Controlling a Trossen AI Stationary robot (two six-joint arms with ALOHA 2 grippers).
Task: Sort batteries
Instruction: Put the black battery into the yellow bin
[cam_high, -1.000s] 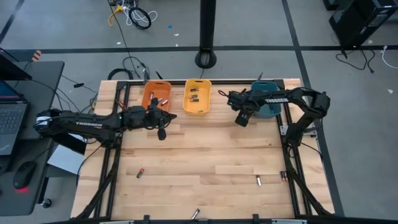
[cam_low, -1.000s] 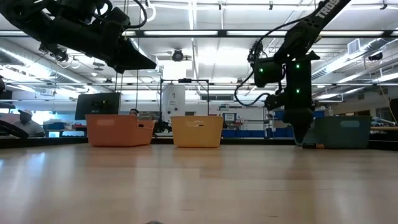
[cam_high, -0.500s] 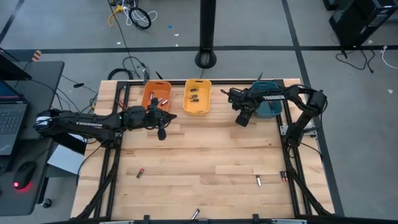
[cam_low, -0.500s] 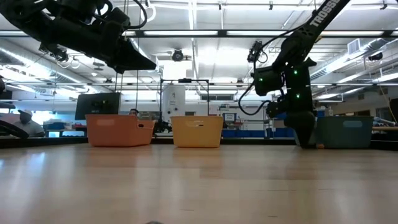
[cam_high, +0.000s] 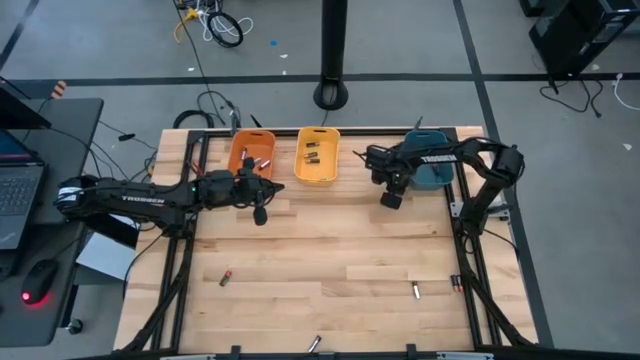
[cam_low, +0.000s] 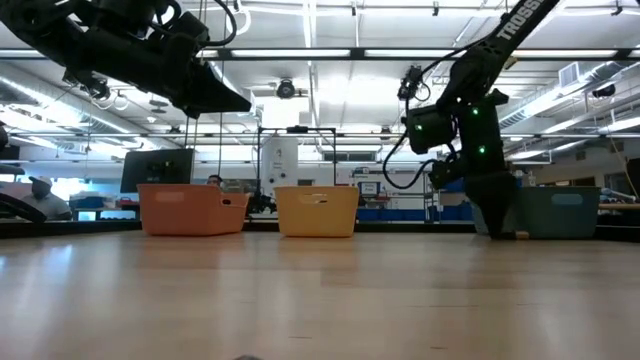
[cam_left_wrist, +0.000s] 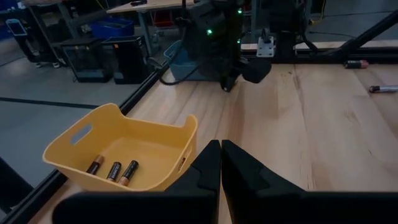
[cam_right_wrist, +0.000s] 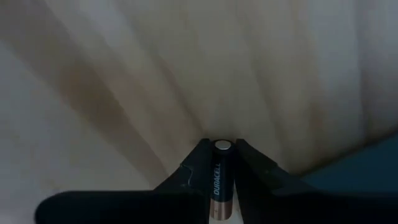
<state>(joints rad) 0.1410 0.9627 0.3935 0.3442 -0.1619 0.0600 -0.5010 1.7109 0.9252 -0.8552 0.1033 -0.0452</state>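
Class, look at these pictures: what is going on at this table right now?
A two-armed robot is sorting batteries into bins. The right gripper has its fingers closed on a battery, low over the table beside the teal bin. The left gripper, shut and empty, waits near the yellow bin. Loose batteries remain on the table.

We see a light wooden table (cam_high: 330, 250) of butcher-block planks in a dark frame. Along its far edge sit three bins: an orange bin (cam_high: 251, 156), a yellow bin (cam_high: 317, 155) just beside it, and a teal bin (cam_high: 432, 172) farther right. Loose batteries lie on the near half: one (cam_high: 226, 278) at the left, one (cam_high: 416, 290) at the right, another (cam_high: 455, 283) by the right rail, and one (cam_high: 313, 344) at the near edge.
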